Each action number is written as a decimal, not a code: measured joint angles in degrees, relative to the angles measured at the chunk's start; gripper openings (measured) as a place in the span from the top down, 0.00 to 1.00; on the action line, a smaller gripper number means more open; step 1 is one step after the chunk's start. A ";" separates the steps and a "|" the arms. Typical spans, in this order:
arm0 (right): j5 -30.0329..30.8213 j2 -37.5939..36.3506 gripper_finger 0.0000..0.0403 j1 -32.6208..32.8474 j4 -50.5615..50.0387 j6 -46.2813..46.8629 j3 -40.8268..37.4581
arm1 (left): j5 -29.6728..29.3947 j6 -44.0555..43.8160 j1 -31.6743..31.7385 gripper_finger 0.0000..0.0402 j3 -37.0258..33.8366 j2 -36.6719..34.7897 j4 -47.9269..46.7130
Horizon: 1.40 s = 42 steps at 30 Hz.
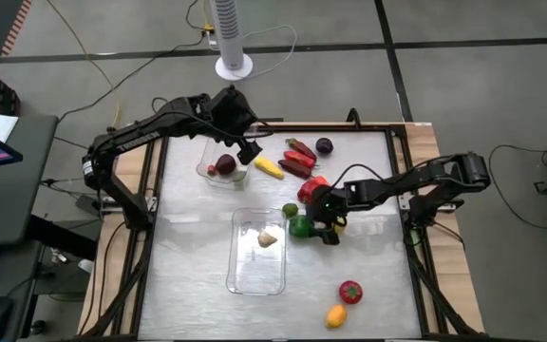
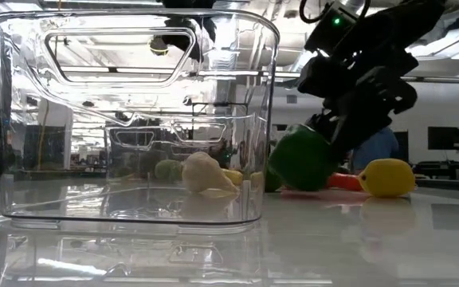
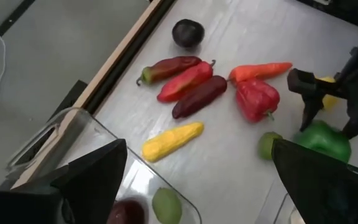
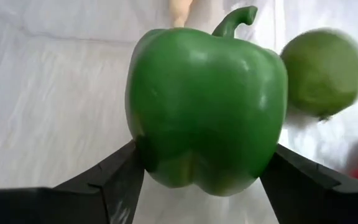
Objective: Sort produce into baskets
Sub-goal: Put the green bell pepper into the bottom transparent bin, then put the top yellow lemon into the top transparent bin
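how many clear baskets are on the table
2. One basket sits at the far side under the left gripper, with a dark plum and a green piece inside. The other lies mid-table, holding one pale piece. None seems hidden.
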 joint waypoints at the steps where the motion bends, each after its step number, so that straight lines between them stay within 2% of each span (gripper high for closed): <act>1: 0.64 -0.59 0.23 -0.33 -0.04 0.00 0.03 | 0.01 0.00 0.01 0.04 -0.01 -0.14 -0.23; 6: 1.04 -5.68 0.23 -2.89 -4.46 -0.02 1.52 | 0.45 0.00 0.06 0.04 -0.02 -0.82 -0.97; 12: 0.87 -10.88 0.23 -4.87 -10.46 0.36 9.97 | 1.08 -0.10 0.03 0.04 -0.02 -1.15 0.78; 17: -5.02 -7.88 0.23 -4.28 -11.55 -1.38 18.15 | 1.67 -3.45 0.05 0.04 -0.02 -2.11 5.26; 23: -6.70 -1.34 0.22 -0.04 -12.07 -2.56 25.92 | 2.02 -11.50 -2.34 0.04 -0.02 -5.74 13.98; 28: -6.58 1.11 0.08 1.82 -15.81 -2.48 30.41 | -0.41 -12.80 -8.34 0.04 -0.02 -8.34 15.84; 31: -4.22 1.12 0.03 1.85 -17.92 -0.20 31.31 | -3.49 -8.10 -12.42 0.04 -0.02 -9.21 15.27; 34: -0.88 0.64 0.06 1.81 -17.71 4.03 31.38 | -3.63 -3.75 -16.14 0.04 -0.02 -9.63 16.24; 38: 3.04 0.46 0.08 1.14 -22.67 11.12 31.42 | -0.51 0.18 -20.43 0.04 -1.97 -10.89 18.96; 42: 7.07 0.92 0.09 0.78 -36.51 17.18 31.40 | 5.18 -0.05 -22.81 0.04 -11.66 -14.77 27.25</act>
